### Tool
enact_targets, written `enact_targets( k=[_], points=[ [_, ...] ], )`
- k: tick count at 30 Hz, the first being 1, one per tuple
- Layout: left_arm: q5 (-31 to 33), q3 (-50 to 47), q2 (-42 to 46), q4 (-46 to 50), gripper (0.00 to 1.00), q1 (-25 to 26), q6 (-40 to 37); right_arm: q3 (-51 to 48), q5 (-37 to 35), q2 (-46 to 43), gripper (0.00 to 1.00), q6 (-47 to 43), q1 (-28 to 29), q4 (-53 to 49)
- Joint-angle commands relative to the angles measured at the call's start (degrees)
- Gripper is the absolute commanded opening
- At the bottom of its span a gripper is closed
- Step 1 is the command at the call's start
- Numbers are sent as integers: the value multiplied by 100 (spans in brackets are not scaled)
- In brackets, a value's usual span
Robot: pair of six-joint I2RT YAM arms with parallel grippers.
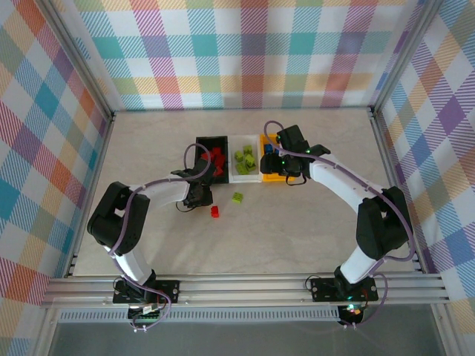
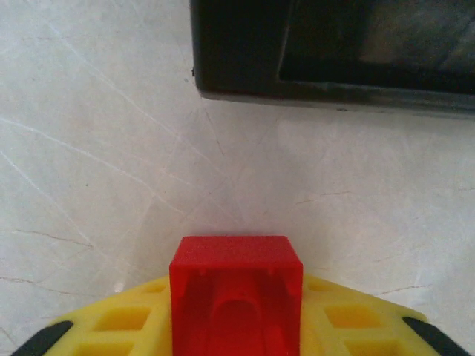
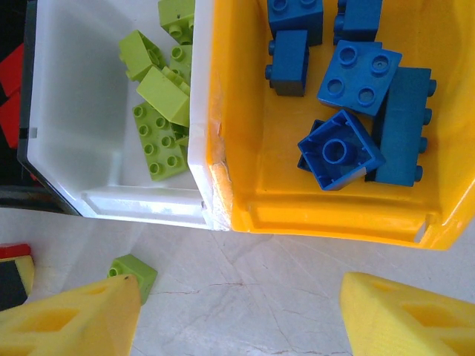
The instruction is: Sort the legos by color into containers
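Observation:
A red lego [image 2: 236,297] sits between the yellow fingers of my left gripper [image 2: 236,326], hollow underside toward the camera. That gripper is shut on it, just in front of the black container [image 2: 334,52]. In the top view the left gripper [image 1: 208,204] hides this red lego [image 1: 215,211]. The black container [image 1: 211,152] holds red legos, the white one [image 3: 111,200] green legos [image 3: 159,111], the yellow one [image 3: 334,215] blue legos [image 3: 349,81]. My right gripper [image 3: 241,326] is open above the yellow container, by its edge with the white one.
One green lego [image 3: 133,271] lies loose on the table near the right gripper's left finger, also seen in the top view [image 1: 237,197]. The three containers stand side by side at mid table. Metal frame rails and checked walls border the table.

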State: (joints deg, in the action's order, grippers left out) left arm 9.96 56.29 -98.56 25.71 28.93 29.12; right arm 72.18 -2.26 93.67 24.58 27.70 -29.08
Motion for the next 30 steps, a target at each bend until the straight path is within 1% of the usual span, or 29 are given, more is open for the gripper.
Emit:
enact_targets(
  k=[1, 6, 8, 10, 14, 19, 22, 24, 26, 28, 30],
  points=[
    [-72, -110, 278, -77, 30, -45, 16, -64, 121, -122, 72, 16, -30, 171],
    [-224, -241, 1030, 201, 29, -30, 117, -107, 121, -154, 72, 12, -28, 192],
    [-255, -80, 1292, 357, 29, -15, 123, -142, 120, -180, 72, 18, -37, 222],
    [-180, 338, 1255, 546, 30, -28, 66, -209, 135, -213, 72, 45, -43, 276],
    [16, 1413, 536, 744, 30, -67, -84, -339, 172, -257, 72, 87, -55, 330],
    [83, 2912, -697, 990, 30, -176, -257, -492, 205, -386, 73, 52, -63, 319],
    [152, 3736, -1350, 1362, 30, -253, -334, -573, 349, -495, 73, 32, -63, 321],
    [173, 4063, -1636, 1498, 31, -273, -370, -641, 513, -574, 73, 4, -63, 339],
    [147, 4390, -1857, 1643, 38, -291, -420, -740, 738, -664, 74, -6, -63, 396],
    [135, 4674, -2055, 1865, 50, -295, -451, -866, 966, -797, 75, -13, -63, 471],
    [38, 4712, -2032, 1905, 62, -292, -451, -961, 1114, -911, 76, -5, -63, 468]
  ],
)
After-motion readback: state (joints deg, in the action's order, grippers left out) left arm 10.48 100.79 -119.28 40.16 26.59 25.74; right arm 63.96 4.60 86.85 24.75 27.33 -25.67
